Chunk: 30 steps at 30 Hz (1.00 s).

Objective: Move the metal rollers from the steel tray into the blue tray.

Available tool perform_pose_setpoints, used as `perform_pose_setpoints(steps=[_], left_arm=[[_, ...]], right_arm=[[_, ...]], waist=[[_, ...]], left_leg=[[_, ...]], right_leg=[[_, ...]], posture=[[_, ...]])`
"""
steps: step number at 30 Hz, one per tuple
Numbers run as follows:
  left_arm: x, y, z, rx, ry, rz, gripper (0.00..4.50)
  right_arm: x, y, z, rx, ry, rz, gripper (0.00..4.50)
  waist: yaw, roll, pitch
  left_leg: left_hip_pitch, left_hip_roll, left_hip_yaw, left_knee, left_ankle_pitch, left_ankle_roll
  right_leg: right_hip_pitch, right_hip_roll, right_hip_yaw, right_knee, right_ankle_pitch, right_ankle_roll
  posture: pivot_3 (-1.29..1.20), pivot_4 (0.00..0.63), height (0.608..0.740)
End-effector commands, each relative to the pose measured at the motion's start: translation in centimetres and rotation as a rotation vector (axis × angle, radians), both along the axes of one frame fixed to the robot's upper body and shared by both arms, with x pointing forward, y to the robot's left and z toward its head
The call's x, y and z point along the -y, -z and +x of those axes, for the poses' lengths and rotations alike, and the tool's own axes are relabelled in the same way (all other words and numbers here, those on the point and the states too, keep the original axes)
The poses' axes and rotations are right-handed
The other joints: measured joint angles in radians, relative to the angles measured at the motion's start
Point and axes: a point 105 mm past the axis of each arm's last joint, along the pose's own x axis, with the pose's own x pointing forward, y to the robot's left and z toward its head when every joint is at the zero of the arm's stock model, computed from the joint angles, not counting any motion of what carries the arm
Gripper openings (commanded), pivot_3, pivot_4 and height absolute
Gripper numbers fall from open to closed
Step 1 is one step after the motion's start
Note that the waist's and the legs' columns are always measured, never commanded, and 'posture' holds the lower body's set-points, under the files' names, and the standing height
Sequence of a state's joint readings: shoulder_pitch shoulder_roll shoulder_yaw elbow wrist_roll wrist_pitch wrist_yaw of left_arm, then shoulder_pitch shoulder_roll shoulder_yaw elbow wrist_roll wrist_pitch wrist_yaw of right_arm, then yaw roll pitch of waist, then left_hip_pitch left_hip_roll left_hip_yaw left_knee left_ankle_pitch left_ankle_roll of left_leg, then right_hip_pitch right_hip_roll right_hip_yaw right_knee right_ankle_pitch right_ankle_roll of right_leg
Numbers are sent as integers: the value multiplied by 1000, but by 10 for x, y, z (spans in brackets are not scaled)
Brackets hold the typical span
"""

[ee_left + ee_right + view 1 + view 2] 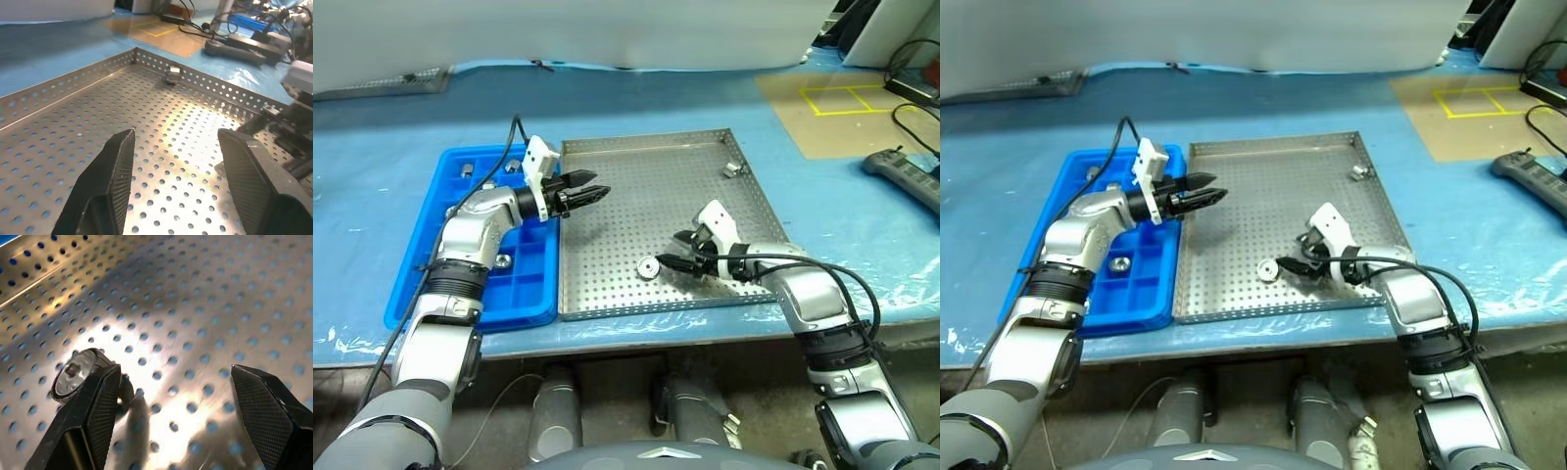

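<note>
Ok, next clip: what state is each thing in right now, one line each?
Left gripper: open, empty, over the steel tray's left edge.
Right gripper: open, empty, low by the near roller.
Near roller: loose on the steel tray.
Far roller: lying by the right rim.
Steel tray: flat on the table.
Blue tray: holds a few rollers.

On the worktop [636, 108], the blue tray [431, 235] lies left of the steel tray [656, 157], rims touching; one metal roller [647, 267] rests near the steel tray's front edge, another [731, 168] by its far right rim, others [1119, 262] in blue-tray compartments
</note>
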State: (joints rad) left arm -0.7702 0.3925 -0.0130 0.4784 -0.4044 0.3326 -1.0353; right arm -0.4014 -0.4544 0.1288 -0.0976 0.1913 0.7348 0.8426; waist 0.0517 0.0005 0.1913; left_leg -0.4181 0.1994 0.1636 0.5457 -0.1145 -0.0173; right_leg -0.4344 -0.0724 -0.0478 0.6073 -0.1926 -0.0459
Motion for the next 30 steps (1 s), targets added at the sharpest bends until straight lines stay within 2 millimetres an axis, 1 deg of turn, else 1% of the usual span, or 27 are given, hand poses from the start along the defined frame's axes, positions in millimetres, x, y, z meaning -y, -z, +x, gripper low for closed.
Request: perform_pose_setpoints(steps=[1,4,8,11,13,15,18,19,21,22,23,24,26,28,29,30], left_arm=[[1,-6,0,44,22,13,2811],[0,-5,1,45,21,17,2811],[-3,-4,1,47,7,19,2811],[-6,-2,1,46,-4,23,2811],[-8,-1,1,47,-9,25,2811],[-9,-1,1,49,-20,24,2811],[-13,-1,1,54,-38,23,2811],[-15,-1,1,57,-46,24,2811],[-19,-2,1,63,-66,24,2811],[-22,-3,1,67,-79,22,2811],[-25,-4,2,71,-93,20,2811],[-28,-4,2,78,-107,21,2811],[-38,-8,7,108,-171,17,2811],[-54,-18,16,152,-288,-4,2811],[-62,-22,20,170,-345,-15,2811],[-70,-26,23,182,-399,-34,2811]], right_arm=[[-23,-21,-7,37,-49,89,3732],[-32,-20,-12,20,-64,109,3732],[-33,-16,-15,-5,-64,116,3732],[-34,-24,-15,-23,-69,180,3732],[-35,-22,-17,-35,-92,156,3732],[-33,-5,-16,-46,-100,50,3732],[-24,28,-14,-45,-107,-160,3732],[-23,34,-15,-47,-117,-189,3732],[-24,37,-13,-38,-125,-198,3732],[-25,34,-10,-27,-120,-187,3561],[-26,31,-8,-17,-121,-177,3364],[-28,28,-7,-8,-126,-168,3126],[-35,16,-1,10,-124,-102,2466],[-45,-2,7,35,-128,-18,1823],[-49,-9,11,47,-131,15,1710],[-54,-17,14,58,-133,52,1710]], waist=[[-8,0,0],[-6,0,0],[4,0,0],[13,0,0],[17,0,0],[18,0,0],[18,0,0],[18,0,0],[18,-1,0],[18,-1,-1],[17,-1,-1],[17,-1,-1],[18,-1,-1],[18,-2,-1],[18,-2,-1],[19,-2,-1]], left_leg=[[0,0,0,0,0,0],[1,2,2,1,-1,1],[4,4,4,4,-2,3],[7,4,5,4,-2,4],[8,5,5,4,-2,4],[9,5,6,3,-2,4],[10,5,6,3,-2,4],[10,5,6,3,-2,4],[13,5,7,2,-2,4],[15,5,7,1,-2,4],[16,5,7,1,-2,4],[17,5,7,1,-2,4],[17,6,7,1,-2,4],[17,6,7,1,-2,3],[17,6,7,1,-2,3],[16,6,7,1,-2,3]], right_leg=[[0,0,0,0,0,0],[1,-1,0,0,1,-1],[8,-3,0,-1,1,-1],[11,-3,1,-1,1,-1],[11,-3,1,-1,1,-1],[11,-3,1,-1,1,-1],[11,-3,1,-1,1,-1],[11,-3,1,-1,1,-1],[14,-3,1,-1,0,0],[15,-3,2,-1,-1,1],[15,-3,2,-1,-3,6],[15,-3,2,-1,-4,6],[15,-3,2,0,-4,6],[15,-3,1,0,-4,6],[15,-3,1,0,-3,6],[14,-3,1,1,-3,6]], posture=[[-171,150,740],[-168,150,740],[-151,150,740],[-136,150,740],[-129,150,740],[-119,150,740],[-93,150,740],[-87,150,740],[-73,150,740],[-68,150,740],[-68,150,740],[-42,150,740],[-21,150,740],[14,150,740],[30,150,740],[55,150,740]])
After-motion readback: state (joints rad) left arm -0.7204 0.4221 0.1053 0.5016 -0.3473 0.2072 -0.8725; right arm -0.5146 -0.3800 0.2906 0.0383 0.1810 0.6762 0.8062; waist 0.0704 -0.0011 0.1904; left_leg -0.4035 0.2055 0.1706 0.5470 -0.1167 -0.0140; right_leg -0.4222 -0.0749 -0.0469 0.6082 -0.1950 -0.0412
